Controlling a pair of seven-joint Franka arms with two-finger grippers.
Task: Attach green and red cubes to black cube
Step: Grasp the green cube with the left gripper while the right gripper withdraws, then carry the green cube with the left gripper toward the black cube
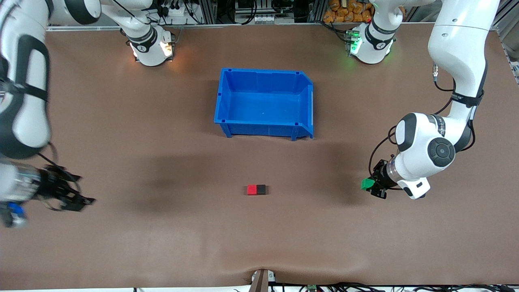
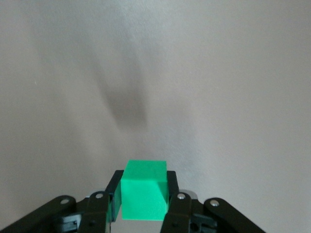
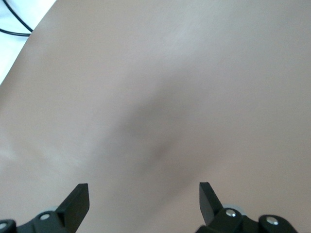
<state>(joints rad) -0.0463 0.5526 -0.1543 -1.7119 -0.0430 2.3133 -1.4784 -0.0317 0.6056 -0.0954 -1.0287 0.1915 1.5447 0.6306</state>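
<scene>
The left hand clamps the green cube over the desk, while the right hand hangs spread apart, empty.

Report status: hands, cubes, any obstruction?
Left hand shut on green cube. Right hand open, empty. Red cube touching black cube on table. Path between unobstructed.

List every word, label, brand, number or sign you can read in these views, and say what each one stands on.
Readable text: none.
Left arm: a dark band of small print on the wrist link, too small to read.
Round badges on the two arm bases: too small to read.
Blue bin, red cube, black cube, green cube: no markings visible.
</scene>
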